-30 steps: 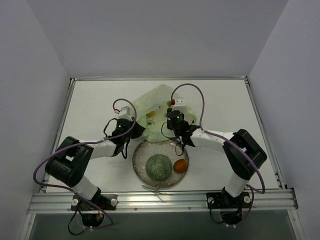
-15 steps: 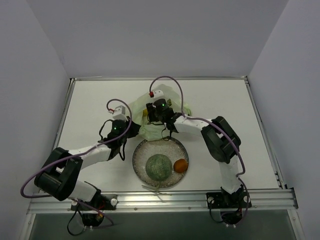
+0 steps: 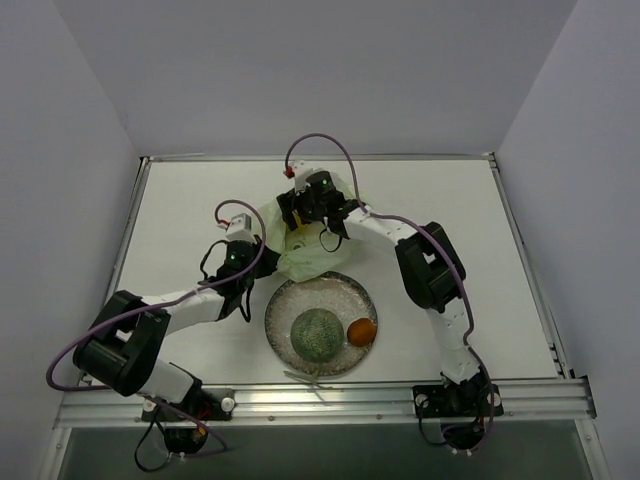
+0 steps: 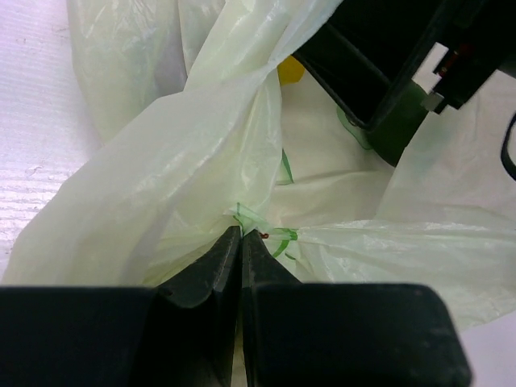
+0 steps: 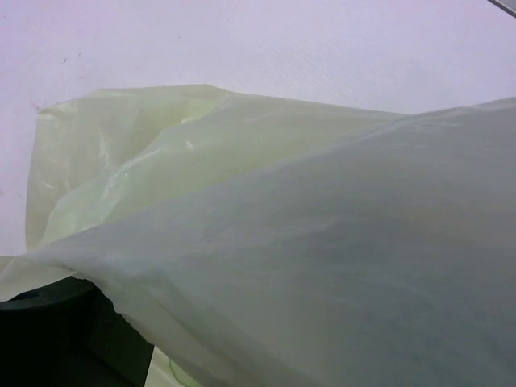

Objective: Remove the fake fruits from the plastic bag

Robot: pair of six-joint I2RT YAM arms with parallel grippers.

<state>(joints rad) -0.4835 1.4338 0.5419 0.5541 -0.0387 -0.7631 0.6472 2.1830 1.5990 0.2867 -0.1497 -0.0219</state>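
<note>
The pale green plastic bag (image 3: pixel 305 255) lies crumpled behind the plate. My left gripper (image 4: pixel 240 231) is shut on a bunched fold of the bag (image 4: pixel 177 177) at its left side. My right gripper (image 3: pixel 299 222) reaches down into the bag's back part. In the right wrist view, the bag's film (image 5: pixel 322 242) covers its jaws, so I cannot see how they stand. A yellow piece (image 4: pixel 290 71) shows inside the bag, beside the right gripper's dark body (image 4: pixel 379 64). The netted green melon (image 3: pixel 316 334) and the orange (image 3: pixel 361 330) rest on the plate.
The round speckled glass plate (image 3: pixel 318 293) sits between the two arms, just in front of the bag. The right arm's purple cable (image 3: pixel 330 145) loops above the bag. White table (image 3: pixel 180 210) extends to both sides, with raised rails at its edges.
My right arm has swung left and back, from over the bag's right part to over its back left part. The bag has drawn in and bunched up. My left gripper keeps its hold.
</note>
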